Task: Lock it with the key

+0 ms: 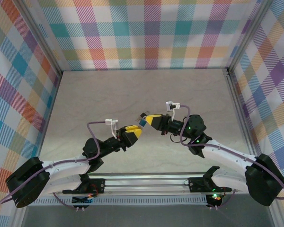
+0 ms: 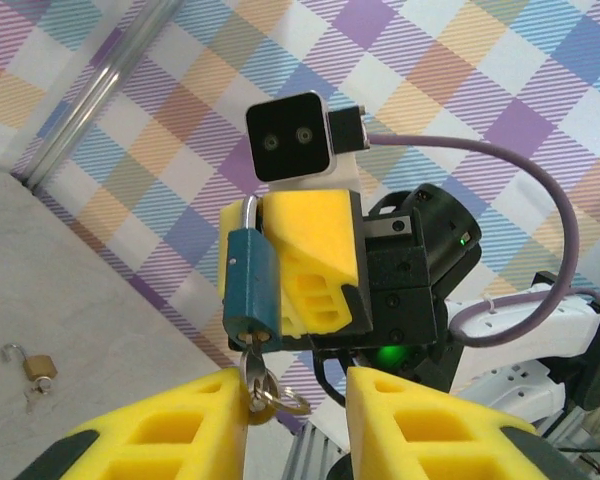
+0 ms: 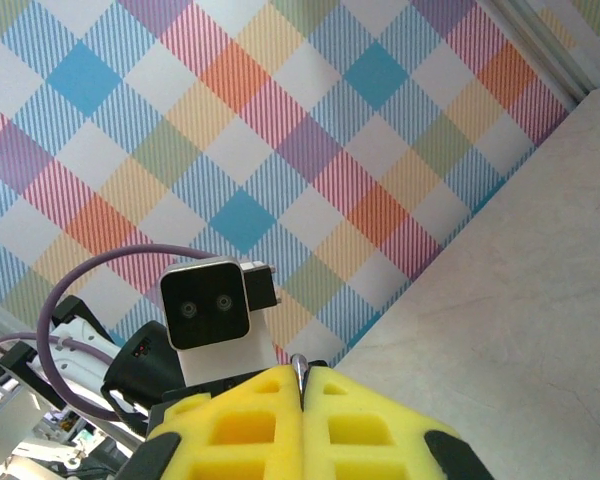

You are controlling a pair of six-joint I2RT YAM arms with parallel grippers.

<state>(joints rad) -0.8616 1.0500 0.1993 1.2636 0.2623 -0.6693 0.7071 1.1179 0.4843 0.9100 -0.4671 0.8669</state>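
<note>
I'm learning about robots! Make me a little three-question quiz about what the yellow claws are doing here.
1. True or false: the right gripper holds the teal-blue metal padlock by its silver shackle, up off the table.
2. Pick one: what lies on the table in the left wrist view?
A) a small brass padlock with an open shackle
B) a red ball
C) a wooden spoon
3. Fill the gap: the small silver key hangs from the held padlock's keyhole, between the open yellow fingers of the ____ gripper.

Key: 1 true; 2 A; 3 left.
</note>
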